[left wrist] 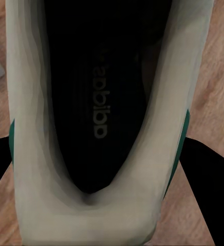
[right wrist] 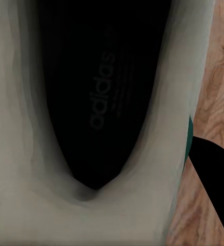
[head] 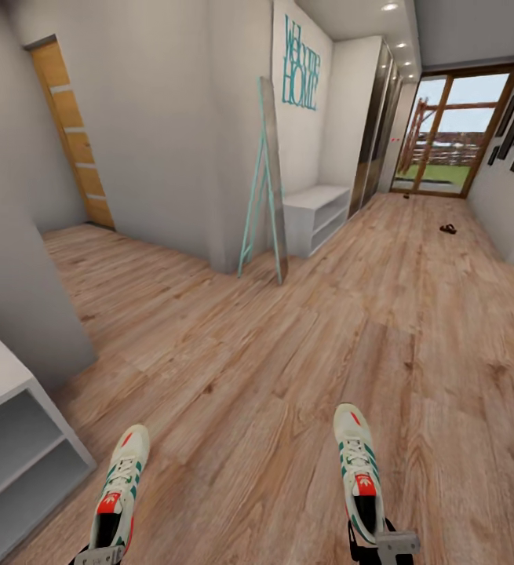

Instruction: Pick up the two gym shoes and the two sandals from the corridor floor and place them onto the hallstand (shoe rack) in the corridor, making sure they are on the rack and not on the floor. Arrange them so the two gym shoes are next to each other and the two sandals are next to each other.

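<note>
The left pincer (head: 100,555) and right pincer (head: 384,543) are cut off by the head view's lower edge, so how their jaws stand on the heels of the left shoe (head: 119,488) and right shoe (head: 359,471) cannot be told there. In both wrist views each shoe (left wrist: 99,118) (right wrist: 101,118) runs past the edges, toe unseen, and the dark fingers (left wrist: 204,189) (right wrist: 211,189) are half hidden behind its sides. Far down the floor (head: 288,353), a dark sandal (head: 448,228) and a speck (head: 406,197) near the glass door (head: 453,129) are too small to make out; the near rack (head: 21,439) is cropped at the left.

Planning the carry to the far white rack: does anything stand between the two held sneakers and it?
Nothing visible blocks the way. Bare corridor floor runs from the left sneaker and right sneaker to the rack; the leaning mirror stands beside it.
</note>
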Available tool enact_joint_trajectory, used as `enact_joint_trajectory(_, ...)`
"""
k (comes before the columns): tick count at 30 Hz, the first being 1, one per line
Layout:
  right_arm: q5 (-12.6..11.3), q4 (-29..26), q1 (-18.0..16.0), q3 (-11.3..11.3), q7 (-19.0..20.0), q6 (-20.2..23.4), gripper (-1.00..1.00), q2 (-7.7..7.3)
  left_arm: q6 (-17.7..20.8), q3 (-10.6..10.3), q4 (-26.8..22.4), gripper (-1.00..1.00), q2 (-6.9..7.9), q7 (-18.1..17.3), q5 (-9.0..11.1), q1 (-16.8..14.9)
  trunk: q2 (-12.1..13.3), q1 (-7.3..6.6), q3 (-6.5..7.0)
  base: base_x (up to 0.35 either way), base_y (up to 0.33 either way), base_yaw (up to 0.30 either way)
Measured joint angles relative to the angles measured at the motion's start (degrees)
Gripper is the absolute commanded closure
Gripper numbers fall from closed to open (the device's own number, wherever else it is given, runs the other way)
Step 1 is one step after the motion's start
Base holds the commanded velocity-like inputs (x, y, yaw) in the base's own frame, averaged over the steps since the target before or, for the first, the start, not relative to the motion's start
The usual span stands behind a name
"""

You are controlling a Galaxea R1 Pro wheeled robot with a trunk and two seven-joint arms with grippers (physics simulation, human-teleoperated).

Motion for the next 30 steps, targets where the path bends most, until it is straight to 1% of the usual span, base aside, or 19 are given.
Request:
enact_joint_trajectory(5, 0.0, 0.0, 0.0, 0.0, 0.0, 0.0, 1.00, 0.00, 0.0, 0.0, 0.0, 1.00, 0.00, 0.0, 0.0, 0.0, 0.0, 0.00, 0.00, -0.233, -0.167, 0.275)
enact_joint_trajectory(8, 0.0, 0.0, 0.0, 0.0, 0.0, 0.0, 1.00, 0.00, 0.0, -0.1, 0.0, 1.00, 0.00, 0.0, 0.0, 0.0, 0.0, -0.01, 0.00, -0.102, -0.067, 0.277)
enact_joint_trajectory(30, -0.1, 0.0, 0.0, 0.0, 0.0, 0.0, 1.00, 0.09, 0.0, 0.0, 0.1, 1.00, 0.00, 0.0, 0.0, 0.0, 0.0, -0.02, 0.00, -0.008, -0.005, 0.278)
